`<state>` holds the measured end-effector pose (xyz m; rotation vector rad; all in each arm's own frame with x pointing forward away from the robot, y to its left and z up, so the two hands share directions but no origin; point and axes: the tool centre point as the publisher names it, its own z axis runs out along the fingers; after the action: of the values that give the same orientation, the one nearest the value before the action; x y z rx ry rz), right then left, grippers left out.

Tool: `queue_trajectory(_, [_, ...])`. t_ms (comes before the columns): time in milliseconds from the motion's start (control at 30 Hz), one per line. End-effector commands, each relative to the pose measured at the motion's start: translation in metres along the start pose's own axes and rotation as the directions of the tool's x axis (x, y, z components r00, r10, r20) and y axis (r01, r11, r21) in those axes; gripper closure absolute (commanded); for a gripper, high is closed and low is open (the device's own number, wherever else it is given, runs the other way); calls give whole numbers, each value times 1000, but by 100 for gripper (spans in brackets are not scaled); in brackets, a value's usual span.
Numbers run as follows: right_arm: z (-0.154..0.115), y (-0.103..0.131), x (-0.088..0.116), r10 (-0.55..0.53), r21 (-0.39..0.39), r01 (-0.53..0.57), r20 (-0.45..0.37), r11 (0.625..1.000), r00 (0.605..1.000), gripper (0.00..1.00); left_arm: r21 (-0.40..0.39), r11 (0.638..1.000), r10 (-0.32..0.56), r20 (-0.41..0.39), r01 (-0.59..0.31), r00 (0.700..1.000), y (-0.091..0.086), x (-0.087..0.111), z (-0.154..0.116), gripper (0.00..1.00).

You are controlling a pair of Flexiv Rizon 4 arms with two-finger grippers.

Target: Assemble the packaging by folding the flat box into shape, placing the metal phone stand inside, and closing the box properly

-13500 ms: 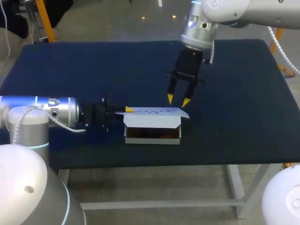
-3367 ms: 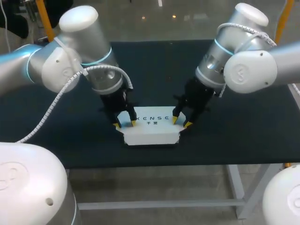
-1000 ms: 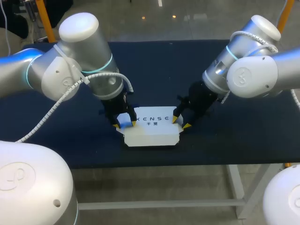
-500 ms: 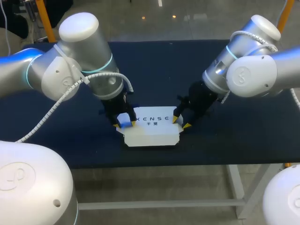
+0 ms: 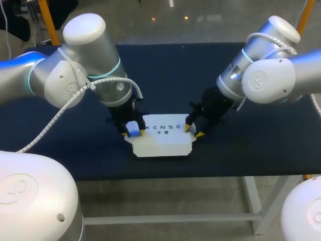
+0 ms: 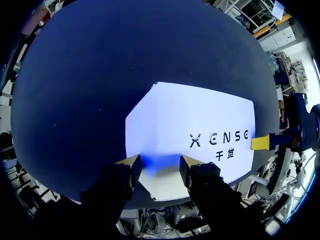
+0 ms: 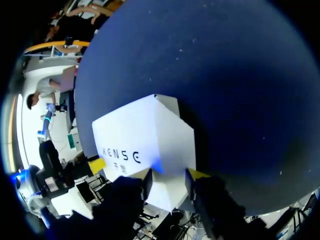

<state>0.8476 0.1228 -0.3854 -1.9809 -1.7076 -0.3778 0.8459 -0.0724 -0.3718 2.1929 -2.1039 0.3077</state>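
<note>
Two hands now sit at the white box point(image 5: 163, 141), left hand point(image 5: 133, 133) on its left end, right hand point(image 5: 193, 131) on its right; seconds back the lid stood up and the left arm lay low. Lid lies flat now, so closing looks nearly done. Box rests near the tabletop point(image 5: 251, 125) front edge. Wrist views alone make clear both hands are part shut, with the box's ends between their fingers.

The box point(image 5: 163, 144), which stood with its lid raised a while back, now lies shut with the lid flat. The left claw point(image 5: 133, 133) no longer reaches in low from the side but comes down on the box's left end. The right claw point(image 5: 193, 131) has dropped from above the rear corner to the right end.
</note>
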Motion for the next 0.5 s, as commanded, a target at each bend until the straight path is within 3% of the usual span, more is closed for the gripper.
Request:
queue_trajectory(33, [1,2,0,-1,6,1,-2,1000,1000,52,2,1000,-1,8,1,1000,0,1,2,51])
queue_trajectory(500, [4,-2,-3,-33,-39,32,-20,999,999,49,15,1000,15,-34,-15,999,3,-3,5,40])
